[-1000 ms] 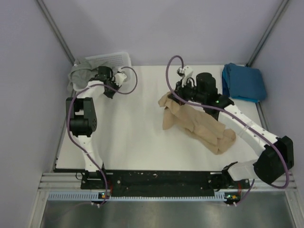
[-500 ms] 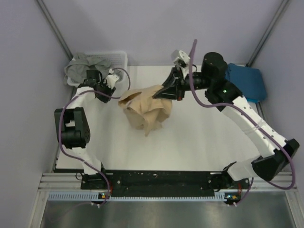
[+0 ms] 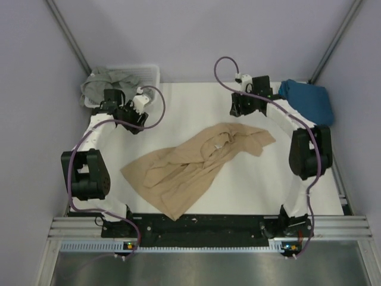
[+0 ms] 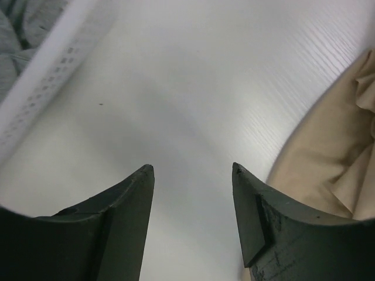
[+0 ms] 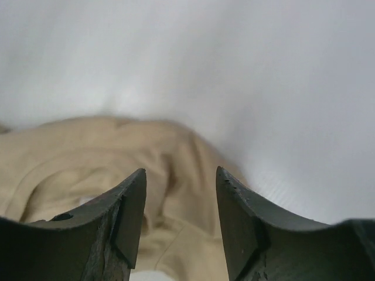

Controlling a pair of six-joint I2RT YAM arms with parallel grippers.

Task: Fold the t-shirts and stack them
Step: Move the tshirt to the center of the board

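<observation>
Since the right jaws let go, the crumpled tan cloth t-shirt (image 3: 196, 170) sprawls on the white counter (image 3: 190, 107); both jaws gape empty. Only overhead shows the teal-blue t-shirt (image 3: 308, 102).

Tan t-shirt (image 3: 193, 164) rumpled mid-table; teal t-shirt (image 3: 306, 101) folded far-right; grey-green t-shirt (image 3: 107, 83) far-left.

The left arm (image 3: 90, 130) and right arm (image 3: 283, 119) are white tubular links joined by bulky black motor housings, each trailing a looping purple cable (image 3: 162, 106). The left gripper (image 4: 192, 175) and right gripper (image 5: 180, 175) carry dark, matte, wedge-shaped fingers (image 4: 120, 222), faintly scuffed.
</observation>
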